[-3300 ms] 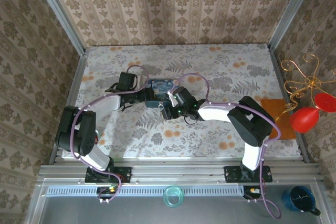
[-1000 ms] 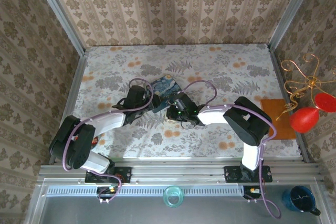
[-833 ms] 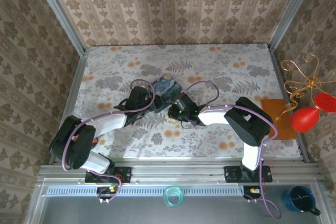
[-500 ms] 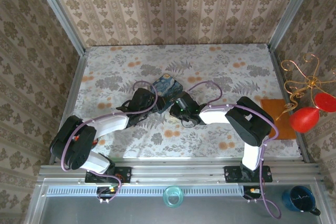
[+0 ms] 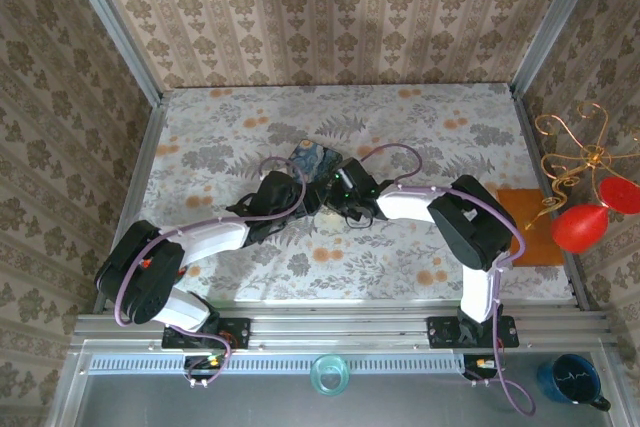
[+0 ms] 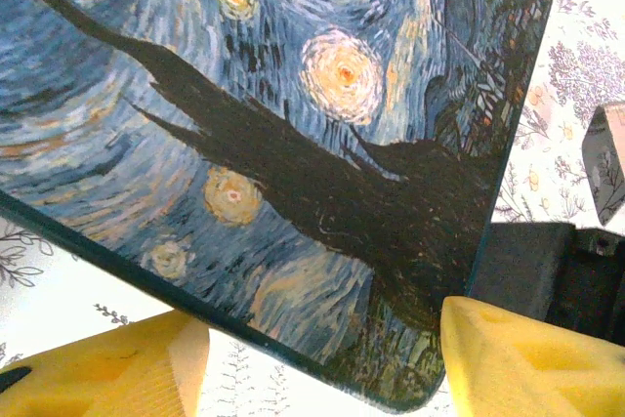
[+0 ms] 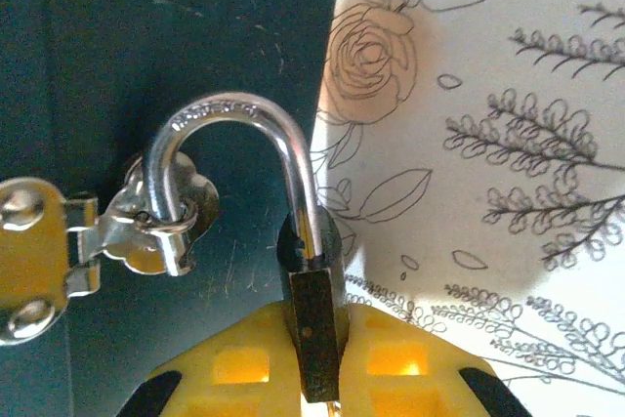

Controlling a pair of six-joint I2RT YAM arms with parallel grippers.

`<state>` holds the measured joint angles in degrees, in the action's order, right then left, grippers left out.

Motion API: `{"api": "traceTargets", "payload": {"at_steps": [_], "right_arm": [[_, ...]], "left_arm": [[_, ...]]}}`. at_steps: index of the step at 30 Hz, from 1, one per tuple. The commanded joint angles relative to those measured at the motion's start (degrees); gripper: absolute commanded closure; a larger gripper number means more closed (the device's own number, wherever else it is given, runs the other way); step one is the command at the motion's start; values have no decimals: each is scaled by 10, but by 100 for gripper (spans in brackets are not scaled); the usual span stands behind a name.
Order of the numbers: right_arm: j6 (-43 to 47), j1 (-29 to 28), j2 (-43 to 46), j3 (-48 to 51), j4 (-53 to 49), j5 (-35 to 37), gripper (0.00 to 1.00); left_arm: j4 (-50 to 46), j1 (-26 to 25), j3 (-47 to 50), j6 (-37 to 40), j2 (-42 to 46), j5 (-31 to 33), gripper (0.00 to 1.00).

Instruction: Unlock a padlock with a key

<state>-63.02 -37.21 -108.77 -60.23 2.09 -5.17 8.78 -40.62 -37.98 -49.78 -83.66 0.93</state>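
In the right wrist view the tiny dark padlock [image 7: 318, 339] is pinched edge-on between my right gripper's [image 7: 317, 317] yellow fingers [image 7: 405, 349]. Its silvery shackle [image 7: 234, 112] arches up, and its short free end hooks through the ring of the metal hasp [image 7: 146, 227] on the box's dark teal side [image 7: 146, 46]. My left gripper [image 6: 327, 327] is open, with its fingers [image 6: 518, 358] straddling a corner of the Starry-Night box lid [image 6: 293, 124]. From above, both grippers meet at the box [image 5: 312, 157], left gripper [image 5: 300, 193], right gripper [image 5: 336, 190]. The key is hidden.
The box lies mid-table on the floral cloth [image 5: 420, 137]. An orange mat [image 5: 520, 219], red ornaments [image 5: 577, 227] and a gold wire stand [image 5: 580, 147] sit at the right edge. A glass cup [image 5: 330, 375] and a blue mug [image 5: 570, 379] stand in front of the arm bases.
The left arm has stretched right until its gripper is at the box. The right gripper has shifted farther back with the padlock, and the box has turned and slid slightly back.
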Motion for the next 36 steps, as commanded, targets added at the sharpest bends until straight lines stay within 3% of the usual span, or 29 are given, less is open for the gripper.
{"api": "traceTargets", "payload": {"at_steps": [1,13,24,31,36], "right_arm": [[8,28,-11,-12,-17,-8,100],[50,40,-26,-69,-68,-39,100],[71,78,8,-25,-70,-20,100],[124,76,58,-6,-112,-9,100],[175,75,101,5,-153,-15,100]], "left_arm": [[-77,-9,7,5,-22,-2,37],[-80,-9,4,8,-25,-3,38],[-86,-2,1,10,-22,-1,37],[-85,32,-4,45,3,-42,34],[-142,70,-32,88,43,-69,29]]}}
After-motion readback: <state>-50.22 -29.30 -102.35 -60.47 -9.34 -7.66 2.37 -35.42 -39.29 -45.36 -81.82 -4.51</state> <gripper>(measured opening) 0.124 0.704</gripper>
